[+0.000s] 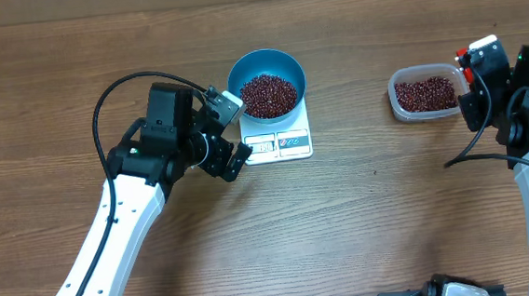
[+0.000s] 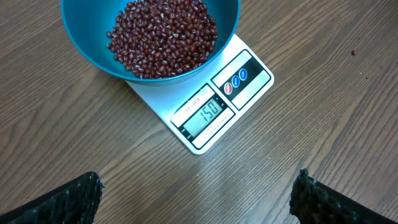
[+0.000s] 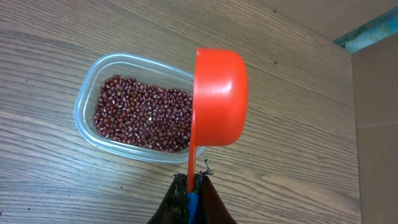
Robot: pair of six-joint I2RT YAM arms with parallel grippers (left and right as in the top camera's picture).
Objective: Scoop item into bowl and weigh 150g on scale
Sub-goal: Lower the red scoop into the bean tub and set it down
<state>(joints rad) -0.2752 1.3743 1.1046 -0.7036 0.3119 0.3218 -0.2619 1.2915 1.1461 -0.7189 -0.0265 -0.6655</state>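
Gripping the scoop [image 3: 219,99] by its stiff handle, my right claw [image 3: 190,198] is clamped; my left claw [image 2: 196,202] hangs apart. I judge the beans [image 2: 163,37] loose and quick to roll, so scoop level.

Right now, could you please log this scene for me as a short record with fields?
bowl: blue, on the scale, holding beans
display: reads 150
tub: clear, partly filled with beans
left gripper: open, empty, beside the scale
right gripper: shut on the handle of the orange scoop, by the tub
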